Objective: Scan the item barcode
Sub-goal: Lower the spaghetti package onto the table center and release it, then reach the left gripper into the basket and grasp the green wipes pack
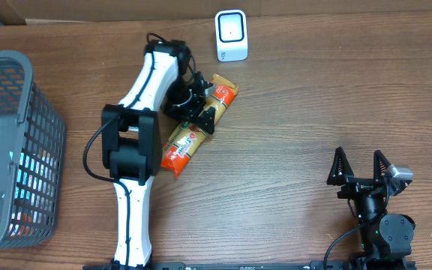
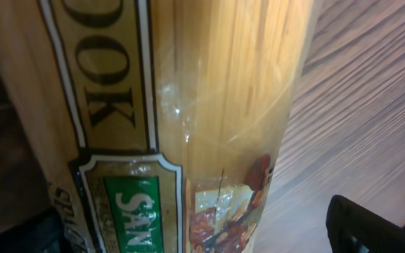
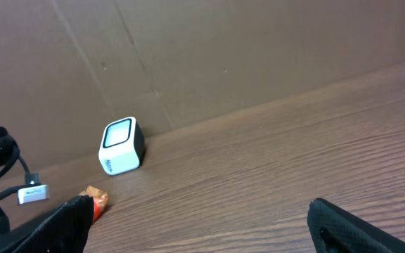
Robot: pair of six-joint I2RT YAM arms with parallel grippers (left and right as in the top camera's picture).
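Just in front of the small white cube-shaped scanner, the long clear-and-orange plastic packet of spaghetti lies diagonally on the brown wooden table, one end nearest the scanner. The left gripper sits low over that end's half with its jaws spread wide to either side. The wrist view shows a gap between the packet and one finger, so nothing looks clamped. A good grasp would close across the narrow width, firm enough to hold without cracking the pasta. The packet then needs lifting and turning so its barcode, which I cannot find in these views, faces the scanner's window. The right gripper, well away from the scanner, stands wide and empty. Far left of the scanner, the grey plastic mesh basket holds something bluish and red low inside, too obscured to name.
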